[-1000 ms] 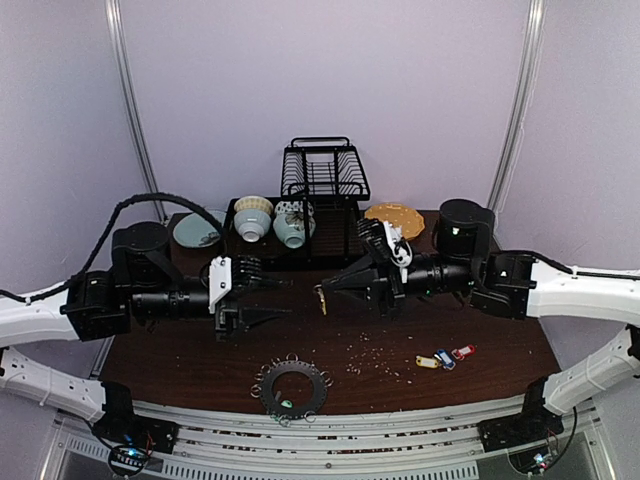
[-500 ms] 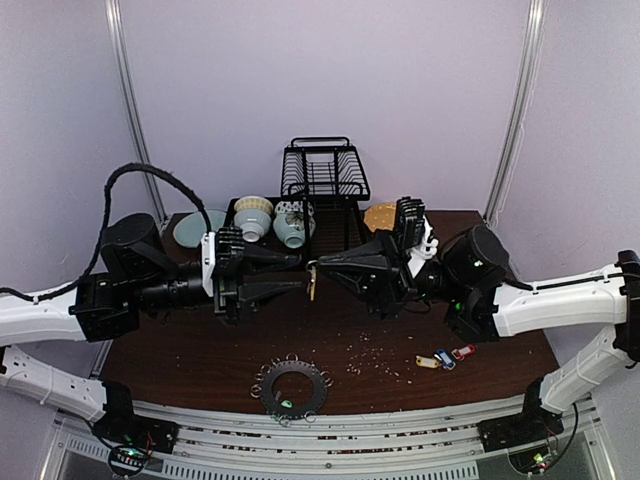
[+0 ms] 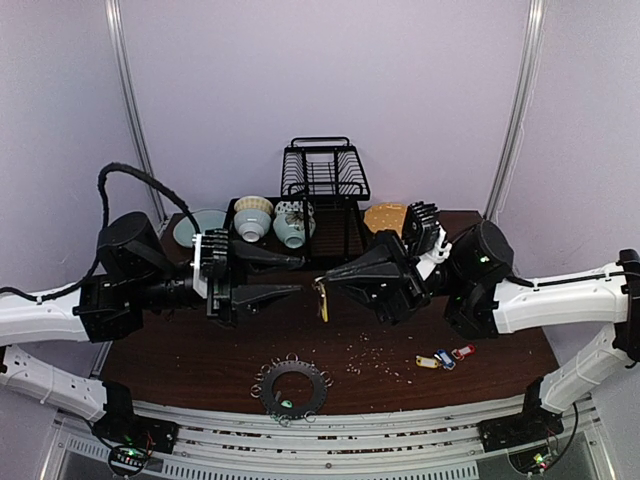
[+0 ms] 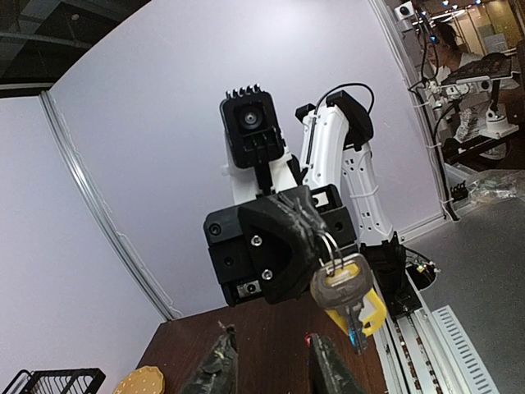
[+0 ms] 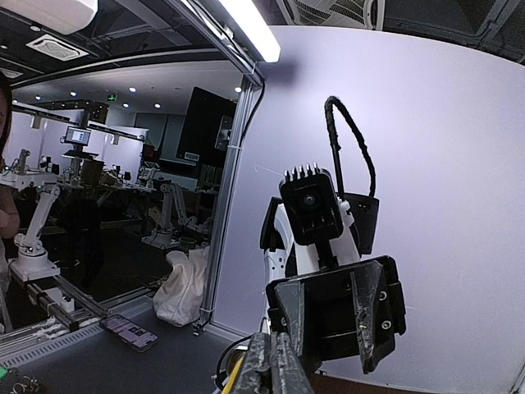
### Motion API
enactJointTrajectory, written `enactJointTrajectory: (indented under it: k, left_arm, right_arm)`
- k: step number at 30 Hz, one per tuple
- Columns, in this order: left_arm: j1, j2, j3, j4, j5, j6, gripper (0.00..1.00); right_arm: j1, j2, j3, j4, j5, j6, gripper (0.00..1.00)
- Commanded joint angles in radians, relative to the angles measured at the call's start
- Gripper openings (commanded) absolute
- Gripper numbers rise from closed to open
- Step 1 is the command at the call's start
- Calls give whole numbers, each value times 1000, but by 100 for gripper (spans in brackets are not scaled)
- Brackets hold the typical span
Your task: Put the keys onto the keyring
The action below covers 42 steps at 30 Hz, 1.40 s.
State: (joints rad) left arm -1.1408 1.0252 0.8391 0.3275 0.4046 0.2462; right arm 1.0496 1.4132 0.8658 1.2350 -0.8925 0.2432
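Risk noted: the yellow-tagged key (image 4: 349, 287) hangs from the tip of my right gripper (image 3: 325, 283), apparently by its small metal loop alone, high above and behind the keyring (image 3: 291, 388). The keyring lies flat on the table (image 3: 180, 360) below. If my left gripper (image 3: 298, 276) closes off-line or nudges the dangling tag, I judge the key could twist free and drop. It would land away from the keyring's split rings, or among the crumbs (image 3: 372, 356) to the keyring's right. A slack hold would also leave the key badly angled for threading. Right jaws: fully closed, pinching the key at its loop. Left jaws: parted by a moderate gap, facing the key, holding and touching nothing. The other keys (image 3: 445, 358) lie well to the right of the keyring, not in either grip.
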Motion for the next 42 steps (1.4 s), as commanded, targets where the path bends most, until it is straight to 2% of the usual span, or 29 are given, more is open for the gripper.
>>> enactJointTrajectory:
  k: [1,3,7,11,15,20,22,26,28,31,34,39,42]
  left_arm:
    - [-5,24,-21,147,28,-44,35]
    - [-7,34,-21,167,49,-51,43]
    - [-9,36,-28,197,53,-61,45]
    - [-10,43,-23,216,14,-89,26]
    - [-10,46,-26,219,33,-85,23]
    - [-12,49,-11,177,-18,-74,6]
    - [-11,53,-3,160,-27,-68,7]
    - [-12,59,3,142,-36,-65,16]
    - [-11,59,5,141,-38,-65,12]
    - [-11,52,5,140,-43,-66,0]
    - [-11,46,-1,144,-44,-66,0]
    - [-11,29,10,87,-69,-50,0]
    - [-11,19,45,-26,-116,-14,0]
  right_arm:
    - [15,-32,0,-42,96,-89,0]
    - [33,-37,-8,-71,157,-155,0]
    - [46,-49,-27,-85,222,-207,0]
    - [55,-51,-22,-115,228,-233,0]
    - [55,-62,-30,-131,249,-253,0]
    - [55,-68,-34,-134,253,-258,0]
    - [56,-70,-38,-126,254,-259,0]
    - [56,-72,-37,-126,255,-266,0]
    - [56,-75,-38,-126,255,-267,0]
    - [56,-78,-39,-129,256,-269,0]
    - [56,-85,-42,-141,257,-274,0]
    - [56,-123,-24,-299,277,-338,0]
    - [55,-168,6,-507,324,-423,12]
